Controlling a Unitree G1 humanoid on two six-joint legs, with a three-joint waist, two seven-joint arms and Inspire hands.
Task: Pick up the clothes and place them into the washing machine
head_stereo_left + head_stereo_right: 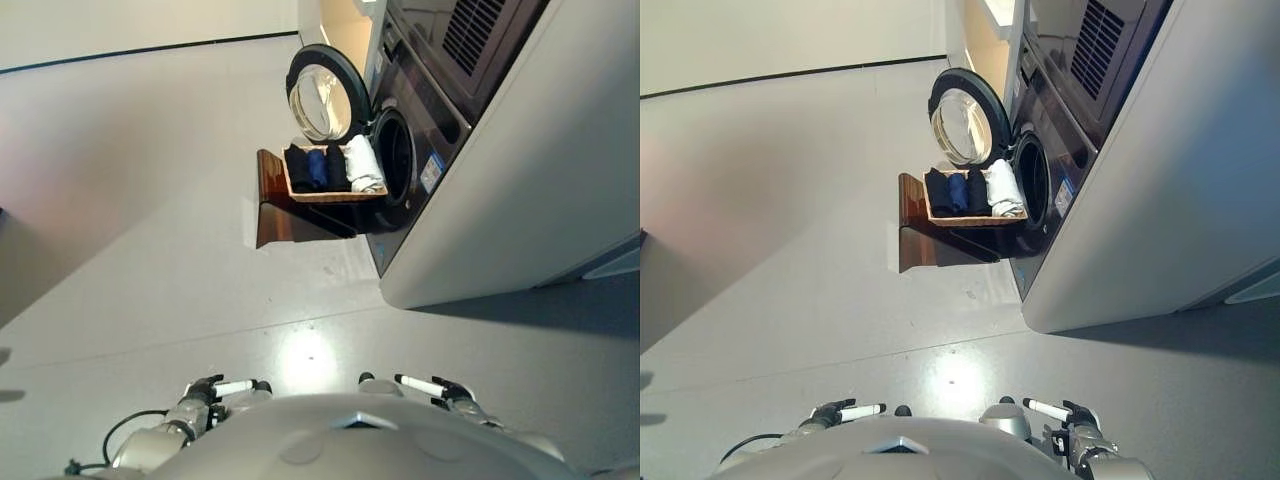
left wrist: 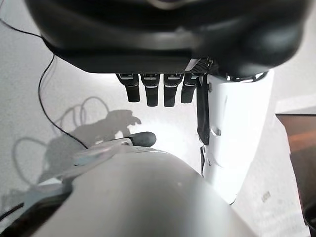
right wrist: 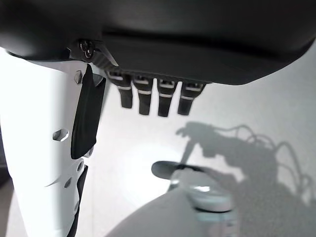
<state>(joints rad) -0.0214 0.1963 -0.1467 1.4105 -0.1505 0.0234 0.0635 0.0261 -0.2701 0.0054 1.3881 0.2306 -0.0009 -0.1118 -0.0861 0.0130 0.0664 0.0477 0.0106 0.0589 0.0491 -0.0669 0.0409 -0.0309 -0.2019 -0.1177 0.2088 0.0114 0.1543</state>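
Observation:
A shallow wicker basket [image 1: 335, 196] rests on a low dark brown box [image 1: 285, 212] in front of the washing machine [image 1: 430, 130]. It holds dark, blue and white folded clothes [image 1: 333, 166]. The machine's round door [image 1: 327, 93] stands open and the drum opening [image 1: 397, 155] is dark. My left hand [image 1: 222, 388] and right hand [image 1: 432, 388] hang low near my body, far from the basket. In the left wrist view the left hand's fingers [image 2: 154, 92] are straight and hold nothing. In the right wrist view the right hand's fingers [image 3: 151, 98] are straight and hold nothing.
Light grey floor [image 1: 180, 270] stretches between me and the box. A large grey cabinet side [image 1: 540, 180] stands to the right of the machine. A wall with a dark baseboard [image 1: 150, 48] runs along the far side.

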